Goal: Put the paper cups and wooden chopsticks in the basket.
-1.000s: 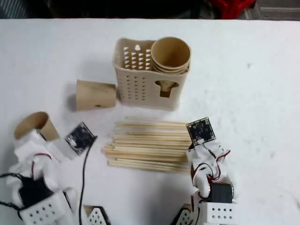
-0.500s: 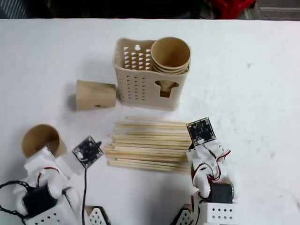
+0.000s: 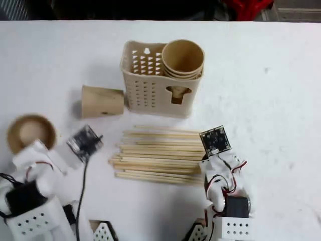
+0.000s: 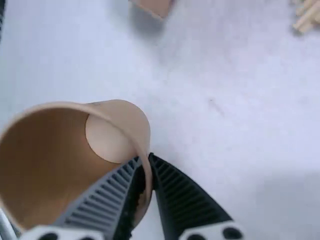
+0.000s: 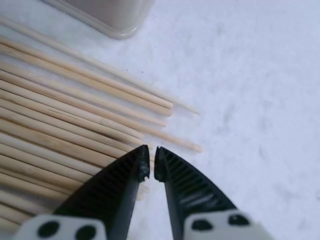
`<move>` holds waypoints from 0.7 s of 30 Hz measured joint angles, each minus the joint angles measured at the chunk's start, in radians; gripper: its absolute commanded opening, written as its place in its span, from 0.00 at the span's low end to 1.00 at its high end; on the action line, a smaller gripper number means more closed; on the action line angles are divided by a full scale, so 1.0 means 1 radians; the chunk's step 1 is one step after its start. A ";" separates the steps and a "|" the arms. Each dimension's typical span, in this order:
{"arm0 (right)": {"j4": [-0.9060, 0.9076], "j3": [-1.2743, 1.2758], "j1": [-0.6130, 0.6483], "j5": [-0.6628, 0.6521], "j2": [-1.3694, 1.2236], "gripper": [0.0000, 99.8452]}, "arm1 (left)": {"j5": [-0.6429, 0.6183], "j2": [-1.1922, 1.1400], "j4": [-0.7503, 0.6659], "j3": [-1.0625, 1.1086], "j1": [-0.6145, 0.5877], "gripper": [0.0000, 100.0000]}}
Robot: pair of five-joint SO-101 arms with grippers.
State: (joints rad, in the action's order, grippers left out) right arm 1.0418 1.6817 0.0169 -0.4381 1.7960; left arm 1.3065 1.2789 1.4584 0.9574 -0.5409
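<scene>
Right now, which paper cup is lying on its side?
The loose cup on the table beside the basket. The stacked cups stand upright inside it, and the left gripper grips a third cup by its rim.

White shells [image 3: 233, 228], black motors [image 3: 235, 205], red and black cables [image 3: 228, 178] and square black circuit boards [image 3: 214, 139] are seen on the left arm [image 3: 30, 211] and right arm [image 3: 223, 193], and ribbed dark grey fingers [image 5: 112, 190] are fitted to the left gripper [image 4: 145, 167] and right gripper [image 5: 151, 162].

Overhead above table [image 3: 271, 75]; wrist views close
</scene>
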 measured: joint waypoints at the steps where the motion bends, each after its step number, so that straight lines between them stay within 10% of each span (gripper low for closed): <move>1: 0.000 0.000 0.000 0.000 0.000 0.04 | -0.035 -0.044 0.000 -0.068 0.002 0.02; 7: 0.000 0.000 0.000 0.000 0.000 0.03 | -0.342 -0.410 0.178 -0.657 0.140 0.02; 15: 0.000 0.000 0.000 0.000 0.000 0.02 | -0.876 -1.046 0.327 -1.583 0.566 0.02; 21: 0.000 0.000 0.000 0.000 0.000 0.02 | -1.056 -1.381 0.327 -2.031 0.908 0.02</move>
State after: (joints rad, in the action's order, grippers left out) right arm 1.0418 1.6817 0.0169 -0.4381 1.7960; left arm 0.2509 -0.1020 1.7852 -1.0740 0.3675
